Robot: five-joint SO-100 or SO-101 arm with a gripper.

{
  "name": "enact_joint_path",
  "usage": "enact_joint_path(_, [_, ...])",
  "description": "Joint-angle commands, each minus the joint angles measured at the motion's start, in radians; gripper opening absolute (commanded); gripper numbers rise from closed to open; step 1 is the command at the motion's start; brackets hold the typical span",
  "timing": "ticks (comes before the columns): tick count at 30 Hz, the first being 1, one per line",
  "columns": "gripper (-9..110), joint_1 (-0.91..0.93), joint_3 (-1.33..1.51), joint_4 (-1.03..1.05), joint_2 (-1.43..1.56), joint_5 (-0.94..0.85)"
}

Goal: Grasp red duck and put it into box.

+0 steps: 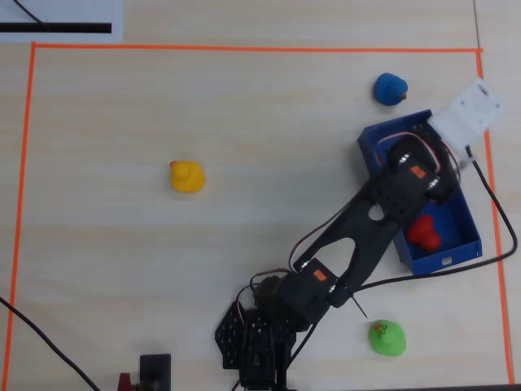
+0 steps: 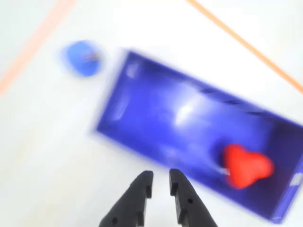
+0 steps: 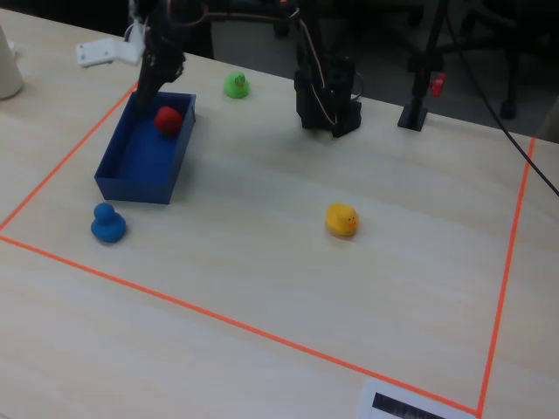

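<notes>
- Your box (image 1: 453, 254) sits by the right tape line in the overhead view; the arm covers most of its middle there, while the wrist view shows most of the blue floor, though blurred.
- Your arm reaches from its base (image 3: 327, 109) diagonally over the box, wrist above the far end.
- Red duck (image 2: 245, 165) lies inside the box near one short end, apart from the fingers.
- Your gripper (image 2: 161, 182) hangs above the box's near wall, jaws almost together with a thin gap, holding nothing.
- The overhead and fixed views both show all three outside ducks clearly: blue duck (image 3: 107, 223) just beside the box, yellow duck (image 3: 341, 219) mid-table, green duck (image 3: 236, 85) beyond.
</notes>
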Motion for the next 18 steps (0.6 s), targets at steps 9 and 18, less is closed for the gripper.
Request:
enact_joint_path(9, [0,-0.609,0.992,0.086,0.928,0.02])
enact_joint_path(18, [0,-0.715,1.798,0.051,1.601,-0.106])
